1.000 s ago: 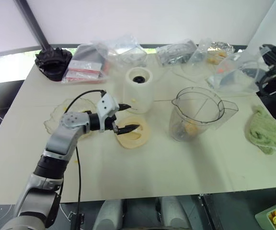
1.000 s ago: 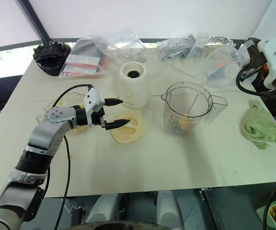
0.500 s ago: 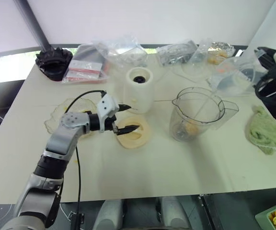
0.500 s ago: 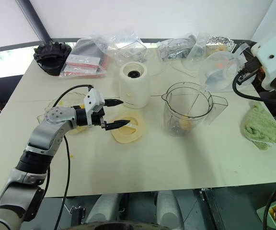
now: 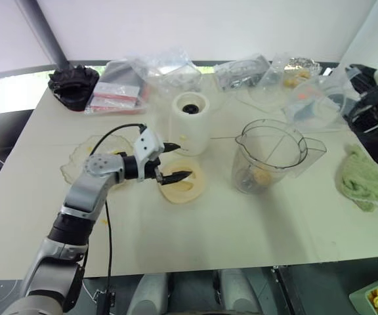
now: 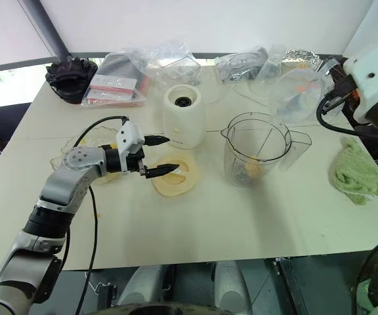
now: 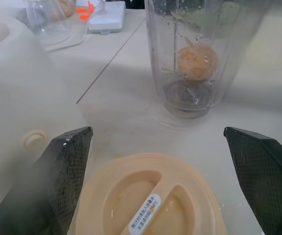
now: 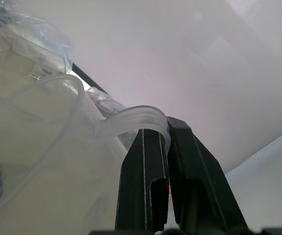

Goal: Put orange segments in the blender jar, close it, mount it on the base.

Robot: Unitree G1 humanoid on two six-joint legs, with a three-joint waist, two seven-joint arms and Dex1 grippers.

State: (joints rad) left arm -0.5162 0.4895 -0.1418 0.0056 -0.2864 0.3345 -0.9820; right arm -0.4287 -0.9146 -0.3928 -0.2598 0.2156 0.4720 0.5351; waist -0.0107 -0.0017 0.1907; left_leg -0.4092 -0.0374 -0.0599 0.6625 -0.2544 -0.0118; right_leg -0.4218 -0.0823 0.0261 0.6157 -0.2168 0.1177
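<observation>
My left claw (image 5: 173, 162) hangs spread over the cream lid (image 5: 182, 184); my right claw (image 8: 164, 147) pinches a clear cup's (image 6: 296, 96) rim. The blender jar (image 5: 270, 156) stands mid-surface — right of the base (image 5: 190, 122), an orange segment (image 7: 197, 62) inside.

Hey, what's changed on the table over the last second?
The right gripper, shut on the rim of the clear cup, rolled slightly, turning the cup a little. Nothing was taken hold of or let go. The left gripper stayed open at the cream lid; the blender jar and base did not move.
</observation>
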